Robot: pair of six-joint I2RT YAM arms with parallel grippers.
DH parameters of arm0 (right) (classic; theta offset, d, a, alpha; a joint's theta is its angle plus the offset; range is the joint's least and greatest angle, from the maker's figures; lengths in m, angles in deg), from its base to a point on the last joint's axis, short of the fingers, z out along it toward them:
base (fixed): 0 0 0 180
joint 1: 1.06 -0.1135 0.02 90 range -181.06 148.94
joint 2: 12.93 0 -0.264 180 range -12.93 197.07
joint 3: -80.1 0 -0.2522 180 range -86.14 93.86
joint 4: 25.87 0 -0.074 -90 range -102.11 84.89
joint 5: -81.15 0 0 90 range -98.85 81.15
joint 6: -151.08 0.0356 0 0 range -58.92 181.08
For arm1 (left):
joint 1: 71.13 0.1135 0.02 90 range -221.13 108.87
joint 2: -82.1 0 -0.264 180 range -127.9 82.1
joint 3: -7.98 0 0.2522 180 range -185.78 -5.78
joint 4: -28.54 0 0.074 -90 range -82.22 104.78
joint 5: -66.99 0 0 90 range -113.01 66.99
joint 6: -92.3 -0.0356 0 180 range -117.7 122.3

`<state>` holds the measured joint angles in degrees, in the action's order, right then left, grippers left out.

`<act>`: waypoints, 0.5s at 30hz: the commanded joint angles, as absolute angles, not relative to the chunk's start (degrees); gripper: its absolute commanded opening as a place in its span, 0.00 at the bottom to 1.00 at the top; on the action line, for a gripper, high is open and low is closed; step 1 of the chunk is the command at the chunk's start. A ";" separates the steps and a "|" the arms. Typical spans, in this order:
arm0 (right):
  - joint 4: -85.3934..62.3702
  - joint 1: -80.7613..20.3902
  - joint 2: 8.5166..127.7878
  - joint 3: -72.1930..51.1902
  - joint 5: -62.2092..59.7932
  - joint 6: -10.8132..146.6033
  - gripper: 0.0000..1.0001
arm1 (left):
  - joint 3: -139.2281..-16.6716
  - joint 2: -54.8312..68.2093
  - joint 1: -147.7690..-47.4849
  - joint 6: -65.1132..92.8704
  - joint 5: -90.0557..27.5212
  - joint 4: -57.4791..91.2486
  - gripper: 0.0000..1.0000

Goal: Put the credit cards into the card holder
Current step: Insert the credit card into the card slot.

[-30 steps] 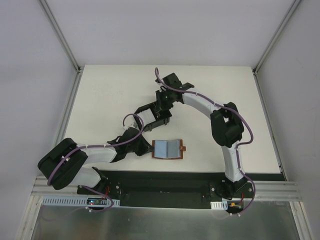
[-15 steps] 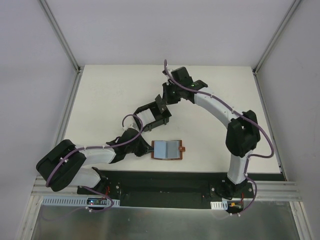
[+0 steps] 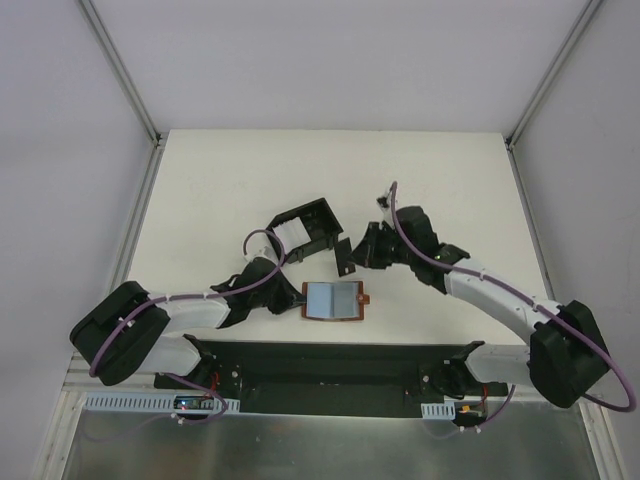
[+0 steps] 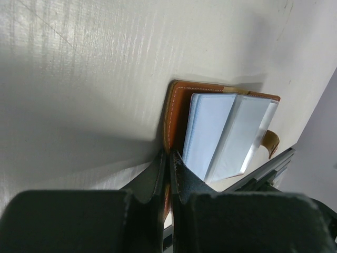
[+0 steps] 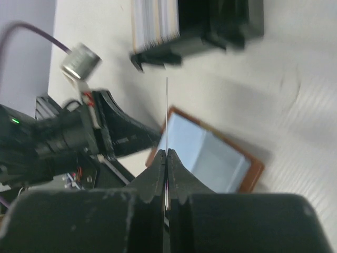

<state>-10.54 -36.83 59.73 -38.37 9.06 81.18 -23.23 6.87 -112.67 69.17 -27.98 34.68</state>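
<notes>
held card [image 5: 167, 113]: one of the credit cards, upright in R gripper. Seen edge-on as a thin pale line, in the air betw. wallet and card box. Touches neither, as far as I can tell.
cards in box [image 3: 290, 236]: white stack standing on edge in the box's left part.
sleeves in wallet [image 4: 221, 132]: pale blue, lying flat in the open wallet.
handling (judgement): light and thin, stiff w/ a little flex. Faces slick, so prob. pivots if nipped at a corner only. Best hold = one edge, pads flat on both faces.
card box [image 3: 318, 215]: black open-top box on the table, just beyond wallet, left of R gripper. Blurred in R wrist view.
R gripper [image 5: 167, 154]: jaws nipped tight on held card's upper edge.
L gripper [image 4: 169, 158]: jaws closed on the wallet's leather rim at its left edge, pinning it down.
wallet [image 4: 176, 113]: brown leather, open flat near table's front edge, strap tab on the right side.
table [image 3: 220, 180]: off-white, matte.
next (judgement): bring card to the open wallet, slide it into a sleeve. Risk = card catches a sleeve edge or twists in the grip.
</notes>
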 commanded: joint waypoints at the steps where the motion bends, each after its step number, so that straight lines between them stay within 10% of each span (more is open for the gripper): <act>1: -24.04 -40.43 55.98 -50.60 7.95 93.41 0.00 | -19.58 6.24 -112.61 67.95 -26.70 25.76 0.00; 15: -41.02 -43.77 64.15 -63.46 7.94 103.35 0.00 | -13.87 5.89 -112.70 73.22 -27.49 34.20 0.00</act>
<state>-33.43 -43.32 62.82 -62.13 8.47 100.13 -17.81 7.81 -112.67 73.54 -28.74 42.55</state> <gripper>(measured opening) 0.009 0.008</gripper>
